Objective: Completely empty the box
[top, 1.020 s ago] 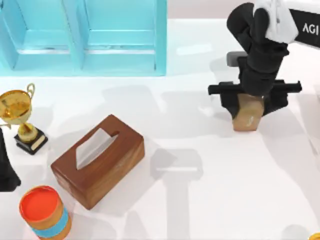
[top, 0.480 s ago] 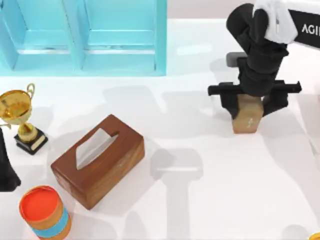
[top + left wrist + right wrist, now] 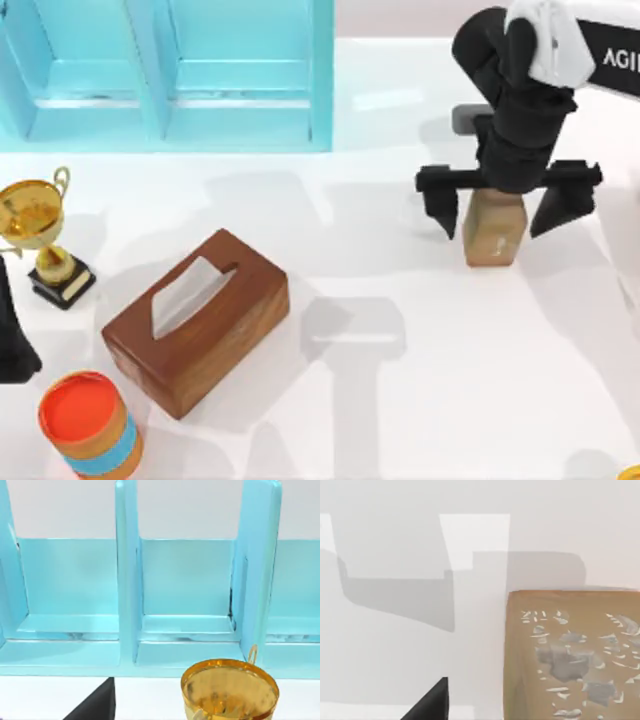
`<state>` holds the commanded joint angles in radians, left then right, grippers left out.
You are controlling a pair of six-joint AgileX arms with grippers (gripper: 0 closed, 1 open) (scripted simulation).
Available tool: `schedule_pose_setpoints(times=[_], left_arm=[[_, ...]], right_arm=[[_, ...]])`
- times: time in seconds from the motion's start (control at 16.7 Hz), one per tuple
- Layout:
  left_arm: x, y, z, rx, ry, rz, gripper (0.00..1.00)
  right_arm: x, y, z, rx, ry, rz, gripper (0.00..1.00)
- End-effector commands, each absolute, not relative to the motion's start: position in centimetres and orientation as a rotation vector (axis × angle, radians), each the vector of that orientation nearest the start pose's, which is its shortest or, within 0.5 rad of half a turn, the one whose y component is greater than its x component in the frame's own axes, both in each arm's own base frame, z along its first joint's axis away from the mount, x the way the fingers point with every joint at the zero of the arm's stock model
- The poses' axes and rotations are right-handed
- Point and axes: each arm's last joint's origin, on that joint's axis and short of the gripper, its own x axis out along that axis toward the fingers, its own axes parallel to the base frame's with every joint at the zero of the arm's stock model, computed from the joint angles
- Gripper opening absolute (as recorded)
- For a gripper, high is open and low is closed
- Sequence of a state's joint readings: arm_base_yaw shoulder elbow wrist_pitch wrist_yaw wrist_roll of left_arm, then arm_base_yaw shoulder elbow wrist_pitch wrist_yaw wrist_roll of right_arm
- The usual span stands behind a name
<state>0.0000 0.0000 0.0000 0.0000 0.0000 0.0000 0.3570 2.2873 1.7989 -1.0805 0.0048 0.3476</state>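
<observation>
top view: the right gripper (image 3: 510, 205) hangs over the tan block (image 3: 494, 232) on the table's (image 3: 420, 400) right side, fingers spread clear of it; the arm reads "agi". the blue box (image 3: 165, 75) sits top left. left wrist view: box compartments, gold trophy (image 3: 230, 692). right wrist view: the block's pale markings are unreadable.

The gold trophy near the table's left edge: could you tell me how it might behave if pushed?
The gold trophy would probably tip rather than slide: its wide cup sits high above a small dark base. Its glossy cup looks slippery, and the thin side handle may be fragile.
</observation>
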Motion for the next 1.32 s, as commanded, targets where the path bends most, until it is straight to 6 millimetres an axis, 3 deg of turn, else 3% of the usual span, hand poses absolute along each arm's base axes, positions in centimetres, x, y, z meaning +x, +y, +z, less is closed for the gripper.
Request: schedule_pose_setpoints(times=[0.42, 0.9, 1.2, 1.32], left_arm=[[10.6, -0.1, 16.0, 0.000, 0.000, 0.000, 1.00], [10.6, -0.1, 16.0, 0.000, 0.000, 0.000, 1.00], [10.6, -0.1, 16.0, 0.000, 0.000, 0.000, 1.00], [10.6, -0.1, 16.0, 0.000, 0.000, 0.000, 1.00]], right_arm=[[41.5, 15.9, 14.3, -0.013, 1.566, 0.014, 1.00], [41.5, 15.9, 21.6, -0.014, 1.569, 0.015, 1.00], [41.5, 15.9, 21.6, -0.016, 1.571, 0.015, 1.00], [41.8, 14.4, 21.8, -0.016, 1.576, 0.015, 1.00]])
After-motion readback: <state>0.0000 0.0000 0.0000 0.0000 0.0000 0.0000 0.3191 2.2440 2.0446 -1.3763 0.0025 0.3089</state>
